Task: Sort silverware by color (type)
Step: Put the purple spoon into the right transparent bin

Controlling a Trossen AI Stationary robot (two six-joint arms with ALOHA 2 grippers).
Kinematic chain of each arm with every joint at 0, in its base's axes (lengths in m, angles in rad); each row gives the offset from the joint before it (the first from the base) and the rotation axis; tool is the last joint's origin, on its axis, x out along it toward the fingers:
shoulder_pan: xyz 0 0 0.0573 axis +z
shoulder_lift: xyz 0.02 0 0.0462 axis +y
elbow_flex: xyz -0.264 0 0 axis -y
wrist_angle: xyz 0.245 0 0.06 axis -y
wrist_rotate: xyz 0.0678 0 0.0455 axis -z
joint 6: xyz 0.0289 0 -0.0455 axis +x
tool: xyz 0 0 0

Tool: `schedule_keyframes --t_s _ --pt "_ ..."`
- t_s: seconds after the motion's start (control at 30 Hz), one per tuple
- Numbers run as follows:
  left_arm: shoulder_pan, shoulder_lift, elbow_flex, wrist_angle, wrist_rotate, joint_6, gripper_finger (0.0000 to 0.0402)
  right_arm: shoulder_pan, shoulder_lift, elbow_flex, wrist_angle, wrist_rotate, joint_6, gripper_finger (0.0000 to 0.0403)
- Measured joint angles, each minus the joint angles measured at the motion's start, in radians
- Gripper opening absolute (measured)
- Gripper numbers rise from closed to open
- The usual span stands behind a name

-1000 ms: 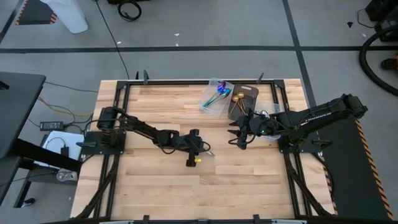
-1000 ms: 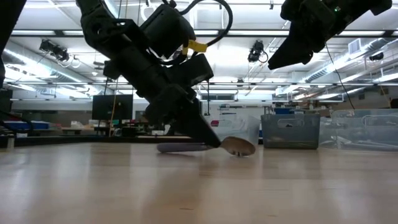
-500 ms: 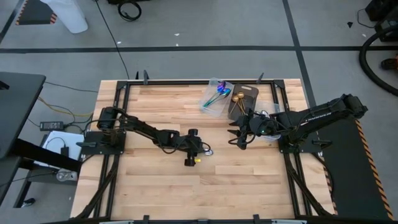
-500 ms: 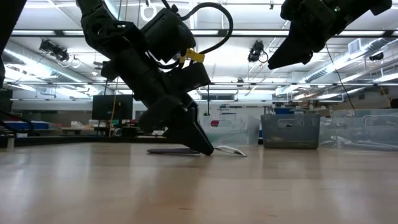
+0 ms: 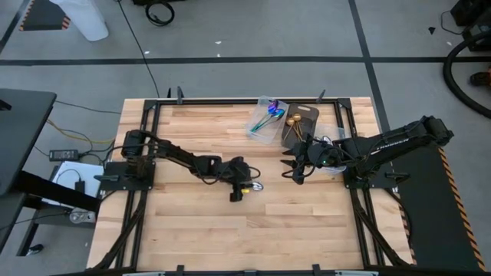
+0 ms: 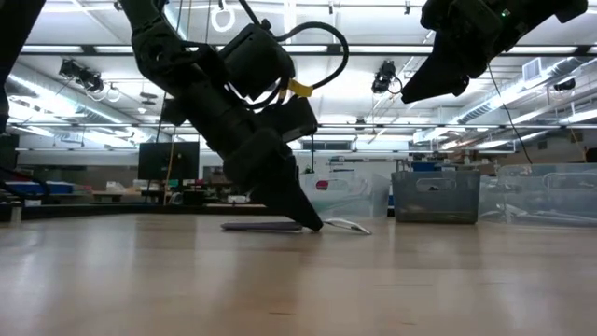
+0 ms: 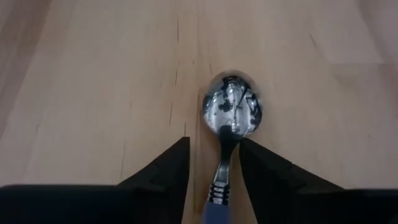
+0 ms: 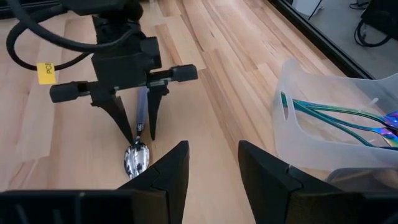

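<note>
Silver spoon (image 7: 231, 118) lies flat on the table, handle between the parted fingers of the left gripper (image 7: 214, 168) (not clamped). Fingers should be lowered evenly astride the handle before closing. Right gripper (image 5: 295, 167), fingers apart, hangs empty, well apart.

Little text can be read; the yellow tag (image 8: 45, 71) on the left arm's cable partly reads 'PC'
</note>
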Motion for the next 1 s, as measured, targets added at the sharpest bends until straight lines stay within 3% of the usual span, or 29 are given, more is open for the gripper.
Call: schedule_keyframes --t_s 0.2,0.43,0.53,1.0 --pt "-0.001 0.0 0.0 0.047 0.01 -0.015 0.0138 0.0 0.0 0.0 0.0 0.0 -0.001 0.0149" --pt "-0.005 0.033 0.003 0.022 0.008 0.01 0.0045 0.0 0.0 0.0 0.0 0.0 -0.001 0.0149" --pt "-0.015 0.062 0.007 0.032 0.005 0.033 0.0024 0.0 0.0 0.0 -0.001 0.0 0.0 0.0149" --pt "-0.042 0.021 -0.003 0.102 -0.059 0.061 0.0022 0.0 0.0 0.0 -0.011 0.0 -0.002 0.0149"
